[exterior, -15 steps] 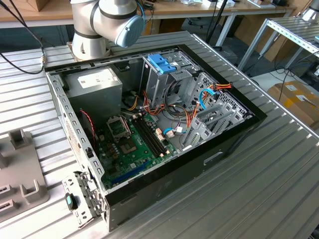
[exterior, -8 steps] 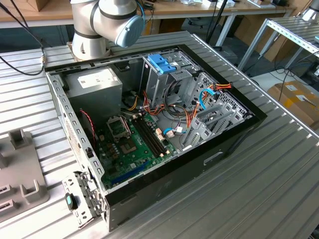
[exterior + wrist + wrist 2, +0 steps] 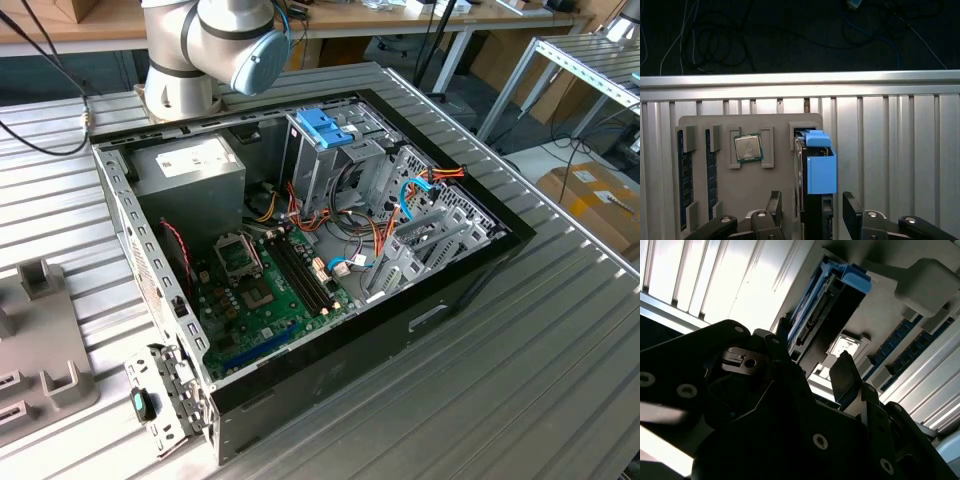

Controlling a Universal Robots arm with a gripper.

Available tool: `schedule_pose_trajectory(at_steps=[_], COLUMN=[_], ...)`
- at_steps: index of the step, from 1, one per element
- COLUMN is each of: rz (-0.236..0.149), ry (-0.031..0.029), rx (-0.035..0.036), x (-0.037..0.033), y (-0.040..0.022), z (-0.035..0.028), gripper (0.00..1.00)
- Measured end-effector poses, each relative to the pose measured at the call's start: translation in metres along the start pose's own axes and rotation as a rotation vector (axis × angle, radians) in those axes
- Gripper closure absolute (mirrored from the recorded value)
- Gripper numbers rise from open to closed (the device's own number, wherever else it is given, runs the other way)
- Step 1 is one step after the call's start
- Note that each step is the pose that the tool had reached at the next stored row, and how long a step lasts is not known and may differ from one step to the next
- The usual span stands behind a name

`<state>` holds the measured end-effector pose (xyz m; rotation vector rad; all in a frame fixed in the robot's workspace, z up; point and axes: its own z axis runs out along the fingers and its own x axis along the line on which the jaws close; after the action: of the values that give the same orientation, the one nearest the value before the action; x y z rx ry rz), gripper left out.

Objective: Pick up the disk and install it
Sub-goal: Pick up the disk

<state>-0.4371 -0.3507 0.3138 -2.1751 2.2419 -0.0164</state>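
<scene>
Both fingers (image 3: 852,215) of the gripper (image 3: 813,215) are spread either side of the upright disk (image 3: 820,172), nothing being gripped

In the first wrist view, your tool (image 3: 813,212) sits at the disk (image 3: 821,172) with its two black fingers (image 3: 852,212) spread apart. One finger is on each side of the disk, with a gap showing at both. In the exterior view, your arm (image 3: 215,45) rises upright from its base, and its blue-capped joint (image 3: 262,60) is turned sideways.
</scene>
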Motion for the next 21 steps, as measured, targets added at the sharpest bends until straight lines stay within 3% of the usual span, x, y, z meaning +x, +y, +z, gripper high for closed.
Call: schedule_pose_trajectory(at_steps=[5, 21], rz=[0.000, 0.000], ry=[0.0000, 0.0000], rx=[0.0000, 0.0000], x=[0.0000, -0.0067], y=[0.0000, -0.0003], z=[0.0082, 0.0097], gripper=[0.40, 0.40])
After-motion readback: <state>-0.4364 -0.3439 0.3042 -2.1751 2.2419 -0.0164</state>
